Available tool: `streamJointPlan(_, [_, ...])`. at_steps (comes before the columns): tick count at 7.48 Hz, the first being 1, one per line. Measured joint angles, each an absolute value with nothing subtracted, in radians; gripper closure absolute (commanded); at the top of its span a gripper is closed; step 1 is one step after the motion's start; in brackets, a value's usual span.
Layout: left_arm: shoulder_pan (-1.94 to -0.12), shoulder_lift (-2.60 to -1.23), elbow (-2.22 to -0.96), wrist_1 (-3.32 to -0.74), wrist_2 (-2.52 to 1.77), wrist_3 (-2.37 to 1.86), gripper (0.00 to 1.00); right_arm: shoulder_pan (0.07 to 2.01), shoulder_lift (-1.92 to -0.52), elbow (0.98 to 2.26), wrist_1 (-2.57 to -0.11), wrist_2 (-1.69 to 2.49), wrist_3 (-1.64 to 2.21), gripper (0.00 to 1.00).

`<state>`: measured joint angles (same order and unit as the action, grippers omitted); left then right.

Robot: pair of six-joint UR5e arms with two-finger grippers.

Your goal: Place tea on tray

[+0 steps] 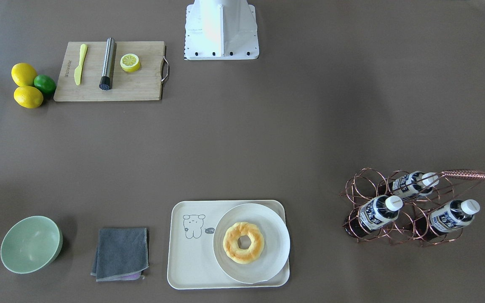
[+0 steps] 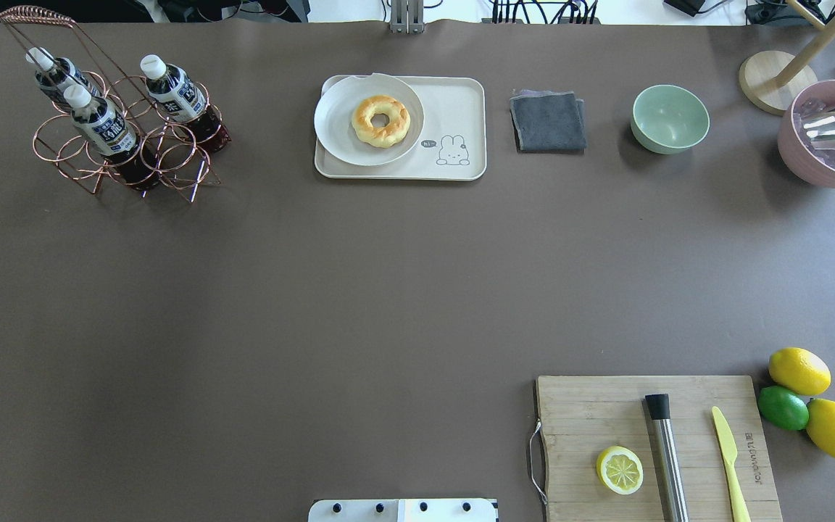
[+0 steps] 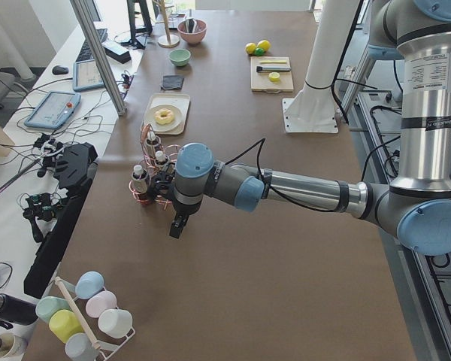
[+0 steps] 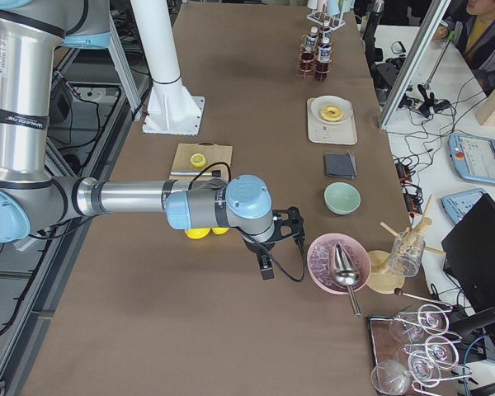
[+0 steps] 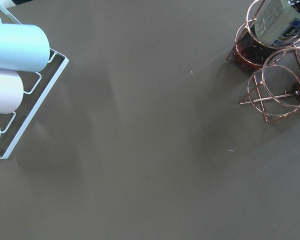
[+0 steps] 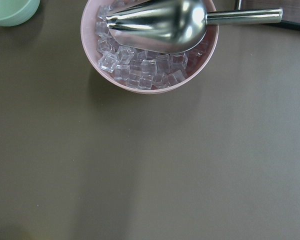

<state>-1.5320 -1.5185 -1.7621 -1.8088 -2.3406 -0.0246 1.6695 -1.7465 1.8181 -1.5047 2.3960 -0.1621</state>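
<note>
Three alike tea bottles stand tilted in a copper wire rack [image 1: 357,188]; one tea bottle [image 1: 379,212] is nearest the tray, and the same bottle shows in the overhead view [image 2: 175,88]. The cream tray [image 1: 192,261] with the line drawing holds a white plate [image 1: 276,235] with a doughnut [image 1: 243,242]. The tray also shows in the overhead view [image 2: 464,109]. My left gripper [image 3: 177,226] hangs over bare table beside the rack; I cannot tell if it is open or shut. My right gripper [image 4: 266,268] hangs near a pink bowl; I cannot tell its state either.
A grey cloth [image 1: 121,252] and green bowl [image 1: 30,244] lie beside the tray. A cutting board [image 1: 141,86] with knife, steel muddler and lemon half, plus lemons and a lime [image 1: 44,83], sit near the robot base. A pink ice bowl [image 6: 150,65] with scoop and a mug rack [image 5: 15,47] stand at the table ends.
</note>
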Motion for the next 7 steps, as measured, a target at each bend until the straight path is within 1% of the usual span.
streamJointPlan(4, [-1.534,-1.510,-1.766,-1.828,-2.354,-0.030,0.03,1.649,-1.742,1.818,-1.505,2.395,-0.161,0.00])
streamJointPlan(7, [-1.535,-1.471,-1.771,-1.832,-2.366,-0.034,0.03,1.646,-1.741,1.816,-1.505,2.392,-0.162,0.00])
